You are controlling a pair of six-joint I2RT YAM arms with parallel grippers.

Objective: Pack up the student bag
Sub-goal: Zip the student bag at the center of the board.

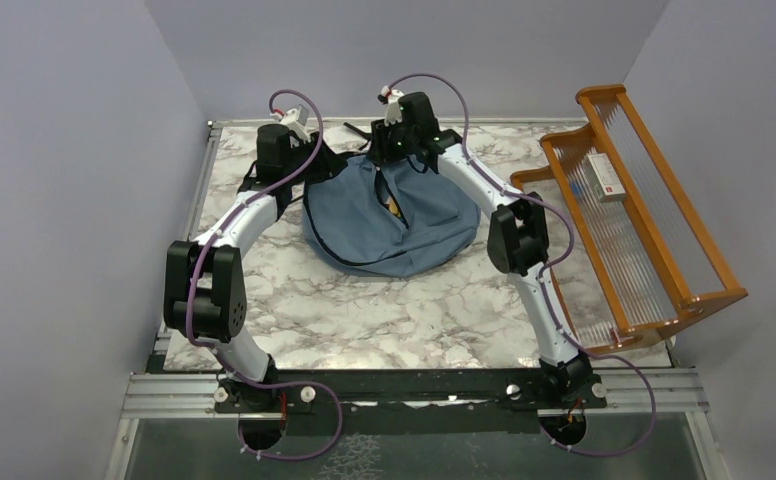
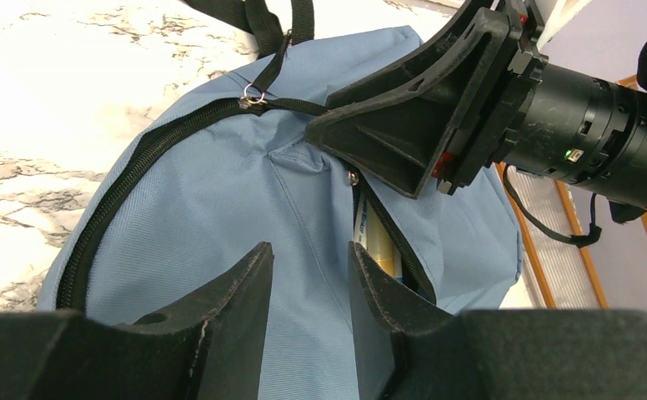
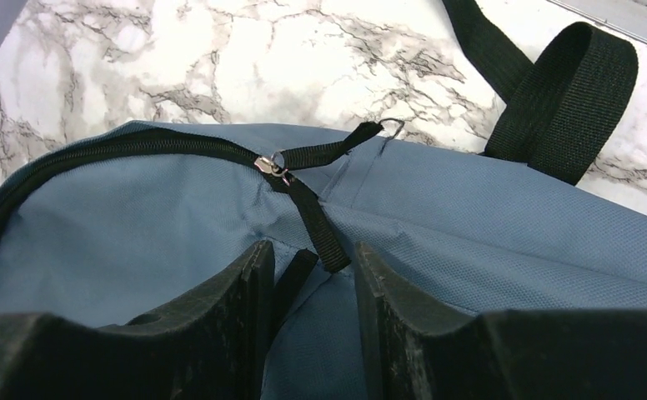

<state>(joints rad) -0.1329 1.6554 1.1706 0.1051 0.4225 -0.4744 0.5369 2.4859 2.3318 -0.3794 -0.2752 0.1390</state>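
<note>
The dusty-blue student bag (image 1: pixel 404 225) lies flat at the far middle of the marble table. Its zipper is partly open and a yellow and white item (image 2: pixel 378 242) shows inside the slit. My left gripper (image 2: pixel 310 246) is open, low over the bag's blue fabric beside that slit; from above it sits at the bag's far edge. My right gripper (image 3: pixel 312 246) is open at the bag's far top (image 1: pixel 389 165). Two black zipper pull straps (image 3: pixel 320 225) hang between its fingers, one lying against the left finger. The zipper slider (image 3: pixel 272 165) is just beyond the tips.
An orange wooden rack (image 1: pixel 654 210) stands along the right edge of the table, with a small white and red box (image 1: pixel 604 178) on it. The bag's black carry straps (image 3: pixel 554 92) lie on the marble behind the bag. Grey walls close in the table.
</note>
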